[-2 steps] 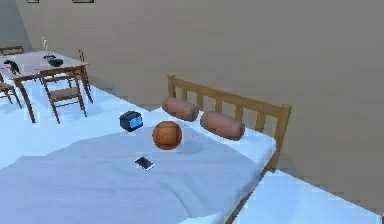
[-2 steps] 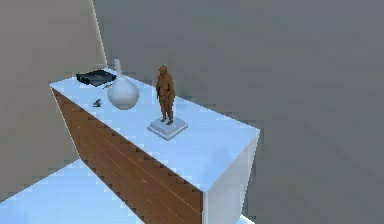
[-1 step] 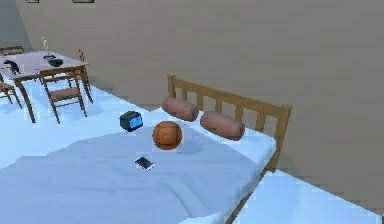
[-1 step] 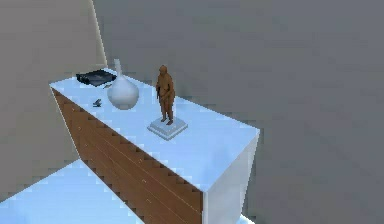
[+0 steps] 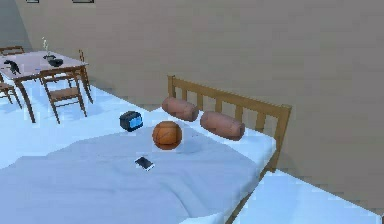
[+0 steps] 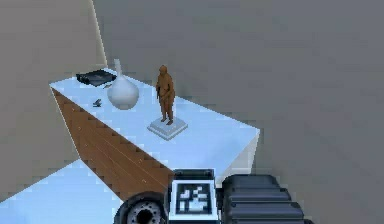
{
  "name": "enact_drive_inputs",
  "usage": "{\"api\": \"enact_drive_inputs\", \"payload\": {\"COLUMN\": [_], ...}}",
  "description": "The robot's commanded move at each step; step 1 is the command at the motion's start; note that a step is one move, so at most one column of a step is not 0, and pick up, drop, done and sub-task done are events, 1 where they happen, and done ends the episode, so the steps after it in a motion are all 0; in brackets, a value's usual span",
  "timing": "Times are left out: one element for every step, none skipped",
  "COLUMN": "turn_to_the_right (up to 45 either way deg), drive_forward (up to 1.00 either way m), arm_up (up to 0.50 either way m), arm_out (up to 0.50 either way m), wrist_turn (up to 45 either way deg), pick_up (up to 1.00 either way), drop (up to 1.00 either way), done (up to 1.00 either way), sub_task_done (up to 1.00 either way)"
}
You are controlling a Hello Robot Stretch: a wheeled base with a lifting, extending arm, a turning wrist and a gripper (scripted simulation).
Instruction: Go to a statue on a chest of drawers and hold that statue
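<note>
Your gripper (image 6: 143,211): dark rounded body, fingers indistinct; you cannot tell whether it holds anything. Marker square (image 6: 195,197): white, just right of it. Arm (image 6: 262,203): dark ridged block, right again.

Soft, even light falls from above. The pale blue bed cover (image 5: 120,175) is bright, its folds faintly shaded. The white-topped, wood-fronted chest of drawers (image 6: 215,135) has a bright top and shaded front; the grey-brown wall (image 6: 290,60) behind is dim.

Brown statue (image 6: 165,95) on chest of drawers (image 6: 216,136), white vase (image 6: 122,92) beside it
</note>
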Motion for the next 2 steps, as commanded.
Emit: {"api": "enact_drive_inputs", "payload": {"turn_to_the_right": [0.0, 0.0], "drive_forward": [0.00, 0.00], "arm_up": [0.00, 0.00], "arm_out": [0.46, 0.00], "wrist_turn": [0.0, 45.0], "pick_up": [0.00, 0.00], "drop": [0.00, 0.00], "done": [0.00, 0.00], "sub_task_done": [0.00, 0.00]}}
